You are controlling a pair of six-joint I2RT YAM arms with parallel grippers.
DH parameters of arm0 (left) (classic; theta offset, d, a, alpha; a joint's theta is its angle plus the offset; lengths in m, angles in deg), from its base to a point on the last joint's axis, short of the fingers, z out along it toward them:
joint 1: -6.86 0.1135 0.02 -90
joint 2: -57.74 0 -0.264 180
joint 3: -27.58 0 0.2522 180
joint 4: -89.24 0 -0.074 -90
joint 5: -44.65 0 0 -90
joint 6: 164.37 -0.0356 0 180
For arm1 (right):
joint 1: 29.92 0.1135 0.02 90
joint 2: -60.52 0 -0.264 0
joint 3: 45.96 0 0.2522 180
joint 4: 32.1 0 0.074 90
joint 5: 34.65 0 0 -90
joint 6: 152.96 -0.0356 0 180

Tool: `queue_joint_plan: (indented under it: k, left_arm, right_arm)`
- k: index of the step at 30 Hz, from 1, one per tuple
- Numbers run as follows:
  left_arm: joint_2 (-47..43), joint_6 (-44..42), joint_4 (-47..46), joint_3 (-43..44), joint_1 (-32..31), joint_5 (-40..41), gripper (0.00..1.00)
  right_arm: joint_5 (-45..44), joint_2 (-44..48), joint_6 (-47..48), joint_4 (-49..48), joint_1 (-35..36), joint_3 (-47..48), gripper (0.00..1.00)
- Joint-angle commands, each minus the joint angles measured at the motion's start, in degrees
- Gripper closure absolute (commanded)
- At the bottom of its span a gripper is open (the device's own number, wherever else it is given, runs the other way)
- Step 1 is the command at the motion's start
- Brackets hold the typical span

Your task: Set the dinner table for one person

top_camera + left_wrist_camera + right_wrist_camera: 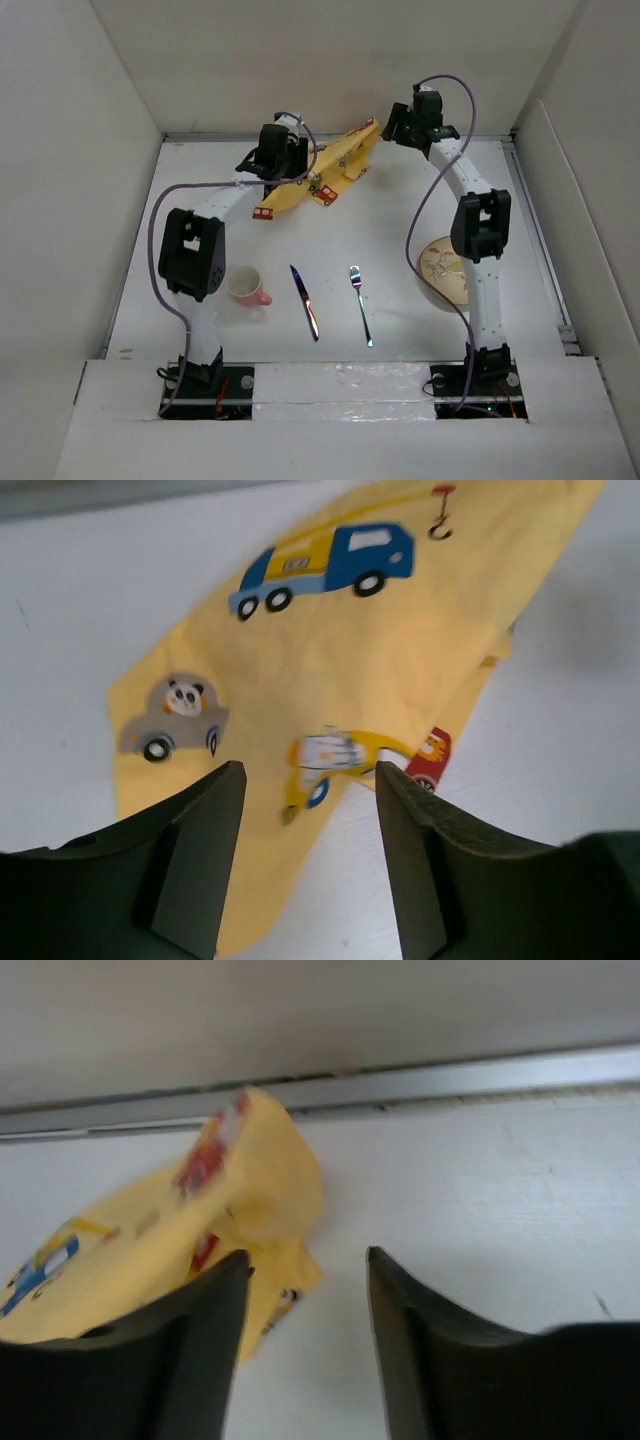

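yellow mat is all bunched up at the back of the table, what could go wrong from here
1. The yellow mat lies folded and skewed, and the left jaws and the right jaws both stand open, so it may settle wrinkled and dishes could sit unevenly on it.
2. Dragging it nearer could sweep the knife and fork aside.
3. The plate sits partly under the right arm; pulling back might bump it.
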Motion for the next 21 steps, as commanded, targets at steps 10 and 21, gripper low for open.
queue_joint_plan:
  k: [10, 21]
  left_arm:
    - [0.41, 8.2, 7.76, 6.85, 3.84, 15.04, 0.44]
    - [2.59, 16.91, 19.62, 0.41, 10.25, 11.45, 0.64]
  right_arm:
    - [0.26, 35.66, -0.36, -22.48, 7.39, -48.97, 1.0]
    - [1.75, 36.8, -0.18, -29.61, 17.77, -61.65, 1.0]
